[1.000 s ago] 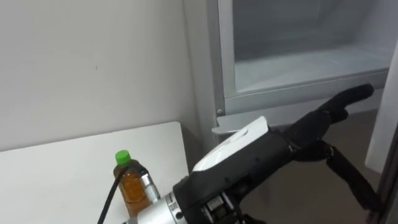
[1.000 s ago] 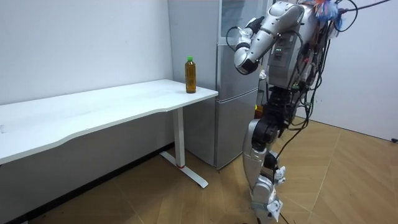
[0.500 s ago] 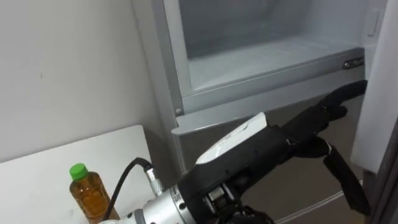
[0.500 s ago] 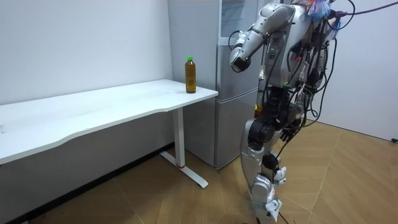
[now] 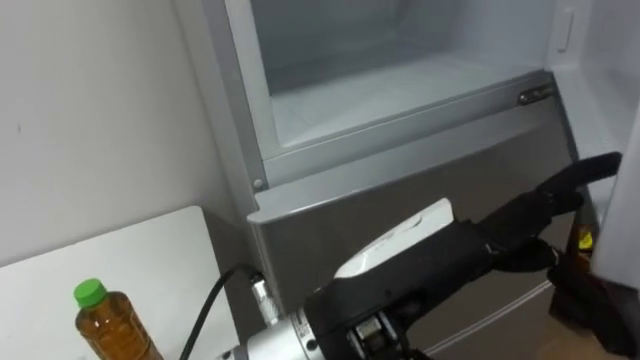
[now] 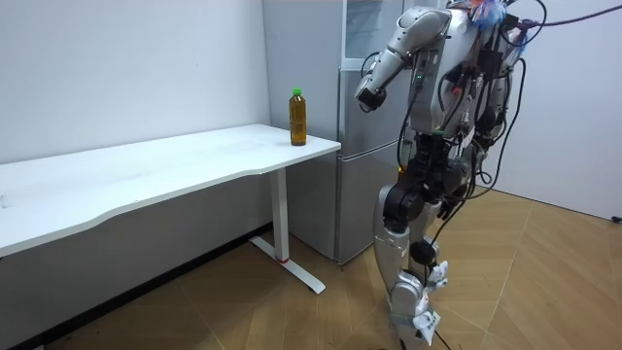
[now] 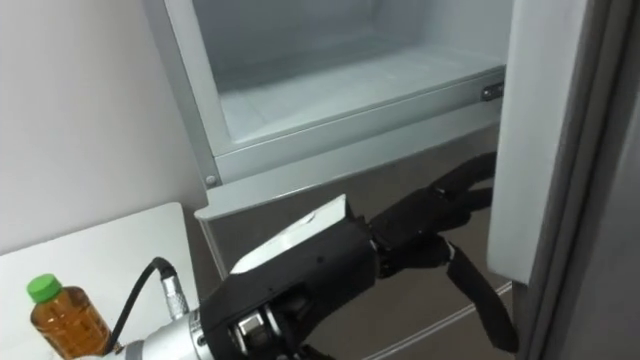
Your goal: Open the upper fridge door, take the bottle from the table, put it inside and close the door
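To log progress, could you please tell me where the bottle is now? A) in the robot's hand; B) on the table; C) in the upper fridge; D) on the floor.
B: the bottle stands on the table, and the open left hand holds nothing.

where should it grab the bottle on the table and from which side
Around the amber body of the bottle, below the green cap, fingers wrapping from the side. It stands upright near the right end of the table, next to the fridge, so probably come from the table's front edge.
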Available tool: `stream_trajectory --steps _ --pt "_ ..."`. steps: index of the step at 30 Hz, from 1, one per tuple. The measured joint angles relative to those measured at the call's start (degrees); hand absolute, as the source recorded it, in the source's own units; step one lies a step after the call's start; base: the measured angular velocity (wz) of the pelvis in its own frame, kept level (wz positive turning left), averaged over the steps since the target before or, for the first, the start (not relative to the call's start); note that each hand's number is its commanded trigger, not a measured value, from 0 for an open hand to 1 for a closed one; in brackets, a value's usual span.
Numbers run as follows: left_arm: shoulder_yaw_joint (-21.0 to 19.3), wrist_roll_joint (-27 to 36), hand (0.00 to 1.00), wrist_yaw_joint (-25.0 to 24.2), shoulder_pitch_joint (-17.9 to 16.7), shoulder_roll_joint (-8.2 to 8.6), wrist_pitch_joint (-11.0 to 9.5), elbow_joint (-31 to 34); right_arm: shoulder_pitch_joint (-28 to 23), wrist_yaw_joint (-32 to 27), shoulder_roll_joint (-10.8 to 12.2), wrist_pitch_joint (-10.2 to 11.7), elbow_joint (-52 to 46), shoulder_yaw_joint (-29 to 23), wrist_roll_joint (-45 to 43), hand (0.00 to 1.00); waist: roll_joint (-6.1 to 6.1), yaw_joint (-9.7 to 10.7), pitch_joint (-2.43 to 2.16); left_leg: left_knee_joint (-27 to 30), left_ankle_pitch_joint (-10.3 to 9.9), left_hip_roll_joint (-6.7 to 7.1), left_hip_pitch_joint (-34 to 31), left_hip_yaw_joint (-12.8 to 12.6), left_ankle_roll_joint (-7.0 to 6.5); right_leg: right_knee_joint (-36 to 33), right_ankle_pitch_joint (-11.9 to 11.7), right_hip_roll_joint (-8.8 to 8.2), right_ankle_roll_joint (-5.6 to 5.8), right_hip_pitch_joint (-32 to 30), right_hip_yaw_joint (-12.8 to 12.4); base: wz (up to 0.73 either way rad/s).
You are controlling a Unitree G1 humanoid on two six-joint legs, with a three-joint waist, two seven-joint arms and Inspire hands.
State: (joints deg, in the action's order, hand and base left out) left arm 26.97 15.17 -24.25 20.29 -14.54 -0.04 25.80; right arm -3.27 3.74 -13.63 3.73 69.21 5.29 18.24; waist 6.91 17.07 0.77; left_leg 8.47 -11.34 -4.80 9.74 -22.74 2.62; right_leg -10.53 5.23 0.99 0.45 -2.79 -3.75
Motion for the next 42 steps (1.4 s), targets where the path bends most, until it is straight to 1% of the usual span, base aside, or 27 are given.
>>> stream_trajectory --steps 1,2,7,9,13,21,29,31,33,35,37,39,42 --pt "0.1 0.0 0.00 0.1 0.0 0.16 0.0 -0.1 0.0 0.0 0.0 0.0 0.1 -0.1 0.3 0.00 -0.02 0.2 0.01 0.0 0.0 -0.05 0.1 -0.7 0.00 0.0 0.0 0.06 -0.03 -0.1 -0.2 -0.18" --pt "0.2 0.0 0.00 0.1 0.0 0.52 0.0 -0.5 -0.1 0.0 0.0 0.1 0.1 -0.4 1.0 0.00 -0.06 0.7 0.04 0.0 0.0 -0.11 0.1 -1.4 0.01 0.0 0.0 0.15 -0.05 -0.2 -0.6 -0.18" --pt "0.2 -1.3 0.00 0.2 0.2 0.43 0.0 -1.9 -1.2 -0.8 -0.1 0.0 1.1 -1.4 1.9 0.00 -0.05 3.0 0.09 0.2 0.0 -0.44 -0.3 -2.4 0.03 -0.1 0.0 0.57 -0.30 -1.1 -1.1 -0.11" --pt "0.2 -2.5 0.00 0.3 0.5 0.66 0.0 -1.9 -1.2 -1.1 -0.2 0.0 2.1 -1.5 1.9 0.00 0.06 3.1 0.15 0.3 0.0 -0.58 -0.4 -2.7 0.03 -0.1 -0.1 0.82 -0.49 -1.4 -1.5 -0.13" --pt "0.4 -2.5 0.00 0.7 1.8 0.65 0.0 -2.8 -1.2 -1.1 -0.3 -0.1 2.5 -1.5 1.9 0.00 0.29 3.1 0.22 1.1 0.0 -0.98 -0.5 -3.8 0.04 -0.2 -0.3 1.12 -0.78 -1.4 -1.9 -0.08" --pt "1.5 -2.5 0.00 1.0 1.9 0.68 0.0 -3.9 0.3 -1.3 -0.3 -0.1 2.4 -1.5 2.0 0.00 1.26 3.0 0.48 1.2 0.0 -1.60 -0.5 -3.8 0.05 -0.4 -0.3 1.68 -1.22 -1.4 -1.6 0.02" --pt "1.5 -2.5 0.00 0.2 1.9 1.13 0.4 -4.5 1.0 -1.7 -0.2 0.0 2.4 -1.5 4.3 0.00 1.34 2.9 0.44 1.3 -0.1 -1.74 -0.9 -4.0 0.14 -1.3 -0.3 1.83 -1.33 -2.4 -1.7 -0.02" --pt "1.6 -2.4 0.00 -0.1 1.9 1.44 0.5 -4.5 0.8 -1.7 -0.2 0.0 2.4 -1.4 6.0 0.00 1.34 3.2 0.44 1.5 -0.1 -1.76 -1.2 -4.0 0.15 -1.3 -0.4 1.84 -1.30 -2.6 -1.7 0.02" --pt "1.7 -2.4 0.00 -0.1 1.9 2.05 0.6 -4.6 0.6 -2.1 -0.1 0.0 2.4 -1.5 7.1 0.00 1.48 3.3 0.34 1.5 -0.1 -1.76 -1.4 -4.0 0.20 -1.4 -0.4 1.91 -1.24 -3.3 -1.8 -0.04" --pt "2.5 -2.4 0.00 -0.1 2.6 2.27 0.6 -5.5 0.2 -2.3 -0.2 0.0 2.4 -1.5 7.7 0.00 1.51 3.4 0.32 1.5 -0.1 -1.78 -1.5 -4.0 0.23 -1.4 -0.4 2.15 -1.06 -3.3 -2.5 -0.05" --pt "2.7 -2.4 0.00 -0.1 2.9 2.62 0.6 -5.8 -0.1 -2.5 -0.3 0.0 2.4 -1.4 8.3 0.00 1.77 3.6 0.15 1.5 -0.3 -1.81 -1.6 -4.0 0.40 -1.5 -0.4 2.28 -0.98 -3.3 -2.8 -0.09" --pt "2.9 -2.4 0.00 -0.1 3.3 2.62 0.6 -5.8 -0.4 -3.0 -0.3 0.0 2.4 -1.4 8.4 0.00 2.03 4.0 0.18 1.5 -0.4 -1.89 -1.5 -4.0 0.65 -1.6 -0.6 2.37 -1.26 -3.3 -2.8 -0.03" --pt "3.6 -2.4 0.00 -0.1 4.6 2.64 0.6 -6.4 -0.8 -3.9 -0.3 0.0 2.4 -0.9 8.4 0.00 2.13 4.2 0.19 1.4 -0.4 -1.76 -1.3 -4.0 0.66 -2.2 -0.4 2.42 -1.30 -3.5 -3.2 -0.04"
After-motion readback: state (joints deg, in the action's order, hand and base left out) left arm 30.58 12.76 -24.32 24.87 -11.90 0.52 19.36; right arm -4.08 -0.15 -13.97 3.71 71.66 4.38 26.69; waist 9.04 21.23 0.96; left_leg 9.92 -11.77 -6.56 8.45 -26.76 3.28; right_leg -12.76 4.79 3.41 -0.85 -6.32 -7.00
